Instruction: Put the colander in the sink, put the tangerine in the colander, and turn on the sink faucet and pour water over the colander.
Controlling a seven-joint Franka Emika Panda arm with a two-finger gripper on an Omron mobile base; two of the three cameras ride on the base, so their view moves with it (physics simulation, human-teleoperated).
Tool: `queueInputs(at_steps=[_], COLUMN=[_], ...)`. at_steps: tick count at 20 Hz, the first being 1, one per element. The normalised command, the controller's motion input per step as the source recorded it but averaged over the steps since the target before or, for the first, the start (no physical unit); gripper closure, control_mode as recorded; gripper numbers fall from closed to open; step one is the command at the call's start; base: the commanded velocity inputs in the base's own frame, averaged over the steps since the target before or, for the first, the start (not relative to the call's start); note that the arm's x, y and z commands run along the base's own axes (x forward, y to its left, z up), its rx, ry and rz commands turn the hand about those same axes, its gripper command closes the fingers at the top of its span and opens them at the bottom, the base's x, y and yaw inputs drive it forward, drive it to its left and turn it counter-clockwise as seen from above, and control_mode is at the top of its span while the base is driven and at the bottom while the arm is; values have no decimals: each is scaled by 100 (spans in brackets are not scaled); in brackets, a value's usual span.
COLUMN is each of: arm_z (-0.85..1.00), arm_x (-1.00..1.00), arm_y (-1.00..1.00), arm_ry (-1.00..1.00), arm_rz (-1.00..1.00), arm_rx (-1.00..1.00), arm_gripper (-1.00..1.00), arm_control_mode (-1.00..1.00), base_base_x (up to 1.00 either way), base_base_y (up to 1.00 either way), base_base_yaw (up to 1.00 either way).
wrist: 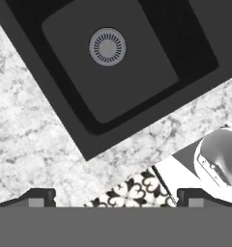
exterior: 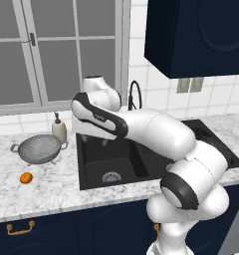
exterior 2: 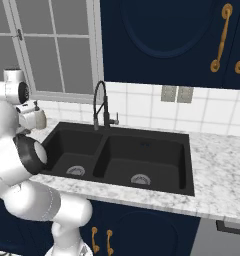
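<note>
Hand view: gripper wide apart, poised above sink.

1. The colander is set on the counter left of the sink.
2. The tangerine is placed before it, nearer the front edge.
3. The sink faucet is mounted behind the sink.

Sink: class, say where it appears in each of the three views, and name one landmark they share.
Left base view: the sink is at centre, partly behind the arm.
Right base view: centre, with both basins showing.
Hand view: upper half, seen from above and tilted.
Shared landmark: the left basin's round silver drain.
</note>
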Motion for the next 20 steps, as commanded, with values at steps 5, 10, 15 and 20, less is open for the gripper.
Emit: queueInputs(at_steps=[5, 10, 15, 20], arm_z=[-20, -23, -9, -25], arm_x=[8, 28, 17, 18], arm_y=[39, 46, 40, 24], arm_ry=[-2, -7, -18, -8], arm_rz=[-1, -6, -3, -2], arm_rx=[-19, -6, 0, 11], arm_gripper=[-100, -100, -100, -100], arm_control_mode=[-100, -100, -100, -100], base_base_x=[0, 0, 0, 0], base_base_y=[0, 0, 0, 0], base_base_yaw=[0, 0, 0, 0])
